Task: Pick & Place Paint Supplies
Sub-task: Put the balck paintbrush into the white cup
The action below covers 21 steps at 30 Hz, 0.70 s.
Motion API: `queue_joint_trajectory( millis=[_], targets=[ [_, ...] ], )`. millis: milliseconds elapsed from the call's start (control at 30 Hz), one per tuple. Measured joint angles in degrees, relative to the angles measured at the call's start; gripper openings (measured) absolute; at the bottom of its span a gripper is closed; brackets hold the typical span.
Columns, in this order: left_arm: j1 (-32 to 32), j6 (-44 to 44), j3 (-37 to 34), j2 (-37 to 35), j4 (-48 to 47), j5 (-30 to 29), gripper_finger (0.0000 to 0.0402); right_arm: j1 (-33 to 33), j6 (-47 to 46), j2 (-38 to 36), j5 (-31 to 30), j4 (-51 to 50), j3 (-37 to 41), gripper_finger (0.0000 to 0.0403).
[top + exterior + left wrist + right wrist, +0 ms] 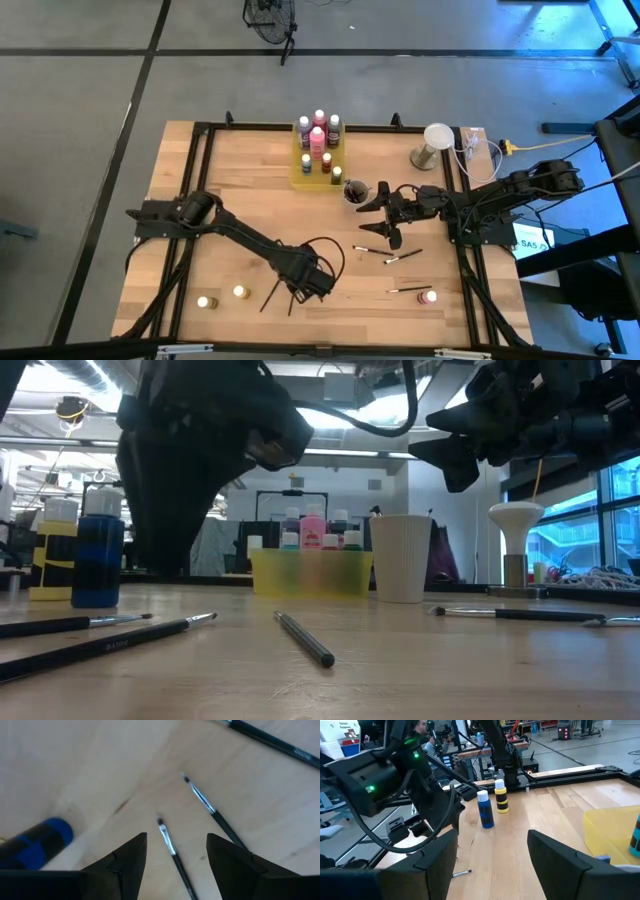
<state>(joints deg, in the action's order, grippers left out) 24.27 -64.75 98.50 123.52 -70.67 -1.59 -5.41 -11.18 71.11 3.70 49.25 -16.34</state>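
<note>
The left gripper hangs low over the near part of the table, well away from the tray. Its jaws are parted and hold nothing; in the left wrist view a brush lies between the fingers, a second brush just beside it, and a blue bottle off to one side.

The right gripper hovers just beside the cup, near the tray. Its jaws are likewise parted and empty.

Done, judged from the layout: the tray holds a cluster of bottles, and the cup appears to carry dark brushes, though the contents are too small to confirm.

Left to do:
- Two bottles stand at the near edge of the table, far from the tray, on the left arm's side.
- One bottle stands at the near edge on the right arm's side.
- Loose brushes lie on the table between the cup and the near edge, and more lie under the left gripper.

Estimate: the task is past its midpoint. The left gripper is positioned for a brush pick.
</note>
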Motion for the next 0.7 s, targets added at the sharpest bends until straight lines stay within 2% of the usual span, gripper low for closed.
queue_joint_trajectory(
  millis=[167,700],
  targets=[
    [-0.02,1.94,0.0,0.02,-0.72,-2.82,0.02,0.0,0.0,0.0,0.0,0.0,0.0,0.0242],
    [-0.41,3.12,-3.41,0.07,2.63,-1.5,0.02,0.0,-0.39,0.0,0.03,0.02,0.0,0.0242]
  ],
)
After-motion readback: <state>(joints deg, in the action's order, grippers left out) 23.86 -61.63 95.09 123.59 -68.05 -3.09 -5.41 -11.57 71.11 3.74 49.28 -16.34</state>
